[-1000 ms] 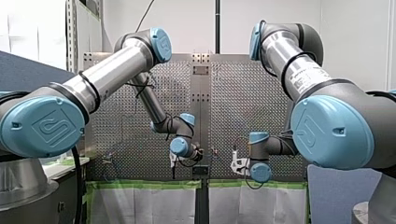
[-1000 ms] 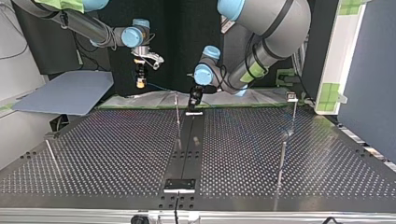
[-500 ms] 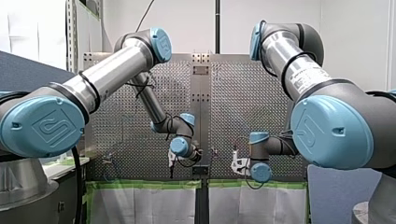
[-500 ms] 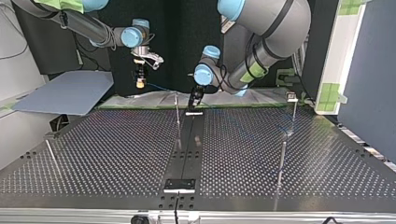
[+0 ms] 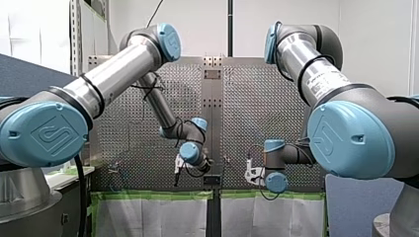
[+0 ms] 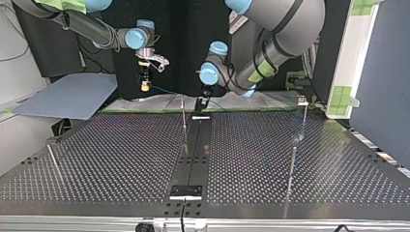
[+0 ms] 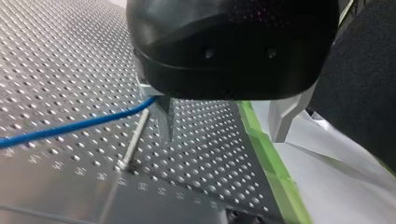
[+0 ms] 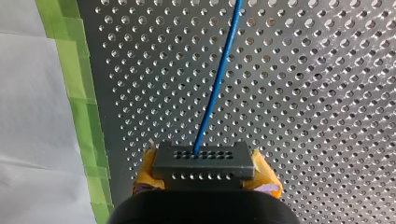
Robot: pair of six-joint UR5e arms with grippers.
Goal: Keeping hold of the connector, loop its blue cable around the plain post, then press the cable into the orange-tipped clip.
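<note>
The perforated metal worktop [image 6: 121, 154] fills the top view, and green tape [image 8: 81, 93] edges its far side. The right tool [image 8: 205, 176] hangs above that taped edge, its yellow pads [image 8: 145, 170] clamped on the connector [image 8: 203, 158]. The connector is a dark, flat rectangular block with two rows of small holes across its face. The left tool [image 7: 224, 135] sits lower, near the worktop's middle strip, its metal fingers [image 7: 166, 119] spread apart with nothing between them. The blue cable [image 8: 217, 79] is thin and smooth. It leaves a hole in the connector's row farther from the tool and runs straight ahead over the worktop. In the left wrist view it reaches one finger of the left tool, though contact cannot be told. A slim plain post [image 7: 135, 137] stands just beside that finger, close to the cable.
</note>
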